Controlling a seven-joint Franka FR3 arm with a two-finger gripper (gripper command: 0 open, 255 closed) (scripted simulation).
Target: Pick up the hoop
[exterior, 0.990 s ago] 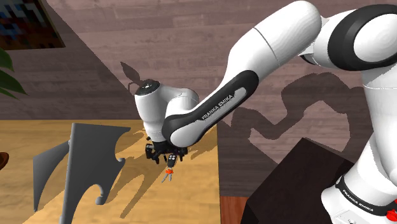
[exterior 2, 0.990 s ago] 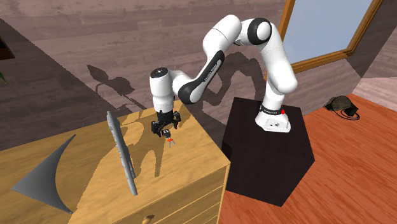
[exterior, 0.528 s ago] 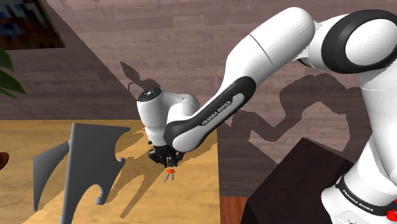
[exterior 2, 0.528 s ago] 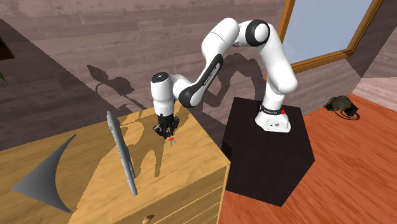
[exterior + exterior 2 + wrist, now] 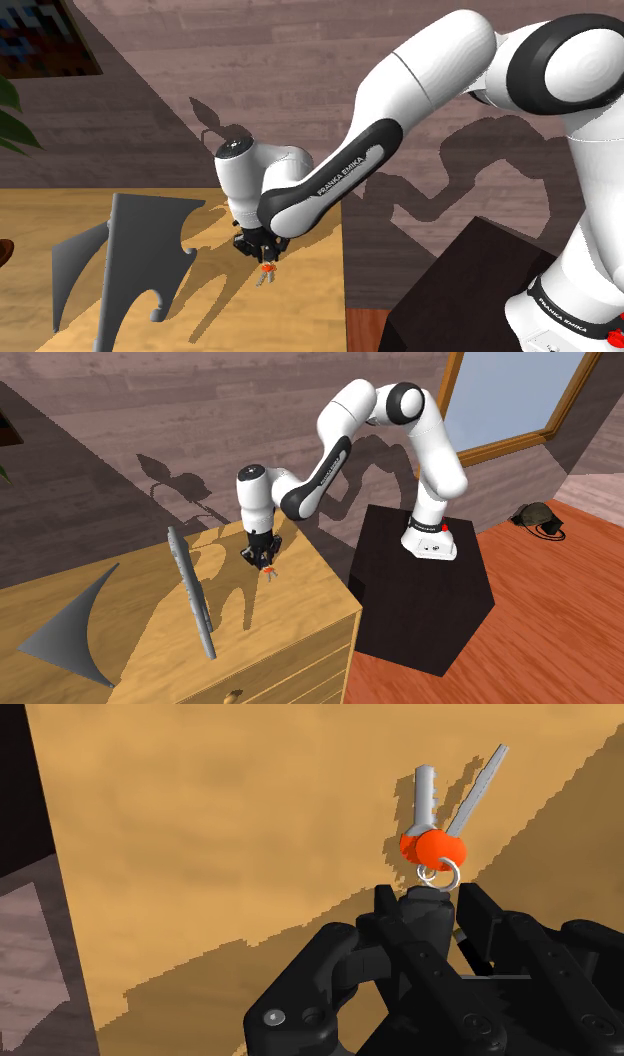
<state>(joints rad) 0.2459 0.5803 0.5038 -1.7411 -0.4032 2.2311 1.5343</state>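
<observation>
My gripper is around the black fob on the hoop, a small silver ring. My two black fingers stand either side of the fob, with the hoop just past their tips. Two grey keys with orange heads are on the hoop and fan apart just past my fingertips.

Behind the keys is the light wooden top of a dresser, partly under my arm's shadow. From the shoulder view my gripper points down over that top near its right edge, with the keys just in front of my gripper. I cannot tell whether their tips touch the wood. The second exterior view has my gripper and the keys in the same place, close to the dresser's end nearest my stand.

Further along the top, well apart from the keys, a flat grey panel with a notched outline stands upright. In the second exterior view the panel is seen edge-on. A grey wedge lies beyond it.

My dark stand sits on a red-brown wood floor just beside the dresser. Past it, a small dark object lies on the floor under a wood-framed window.
</observation>
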